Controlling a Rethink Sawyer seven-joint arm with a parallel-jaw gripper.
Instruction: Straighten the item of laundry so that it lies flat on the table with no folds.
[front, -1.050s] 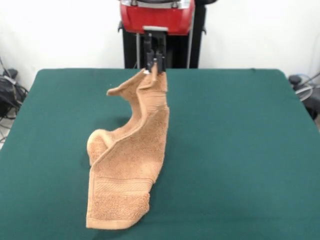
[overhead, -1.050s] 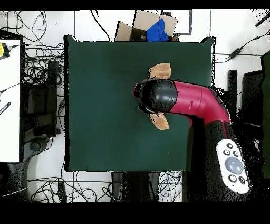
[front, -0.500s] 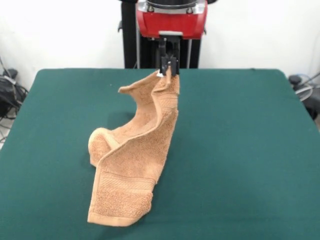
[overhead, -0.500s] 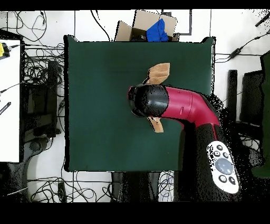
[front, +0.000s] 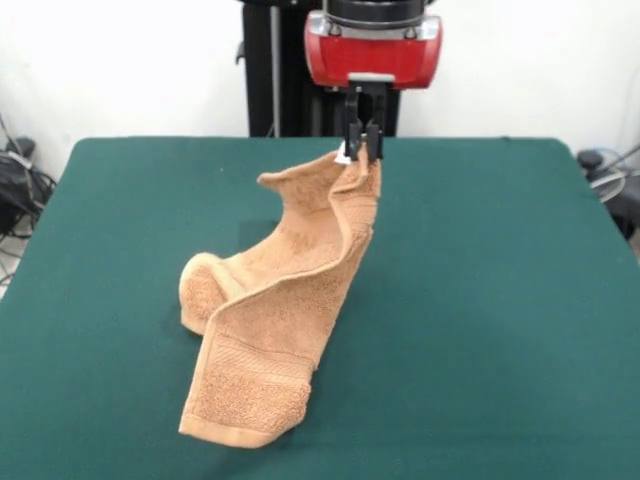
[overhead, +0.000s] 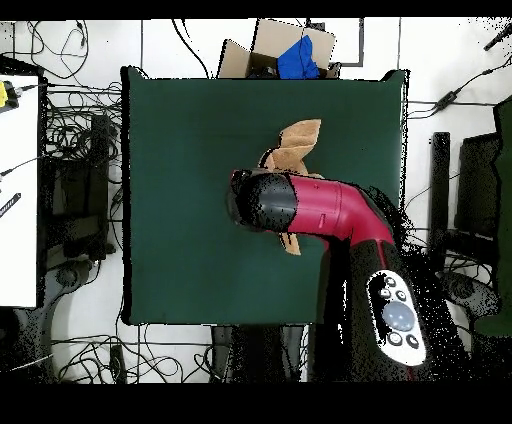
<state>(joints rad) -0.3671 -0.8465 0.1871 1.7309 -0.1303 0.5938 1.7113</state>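
The item of laundry (front: 275, 310) is an orange-tan terry towel, folded lengthwise and stretched in a long curved strip across the green table (front: 500, 300). My gripper (front: 360, 152) is shut on its far top corner, holding that end lifted above the table. The near end with a woven band lies flat by the front edge. In the overhead view the red arm covers the middle of the towel (overhead: 298, 140); the gripper is hidden under it.
A cardboard box (overhead: 270, 50) with blue cloth stands beyond the table's top edge in the overhead view. Cables and equipment (overhead: 75, 180) lie on the floor round the table.
My gripper has moved to the right in the front view, dragging the towel's lifted corner with it. The towel's near end has shifted slightly and the strip leans more rightward.
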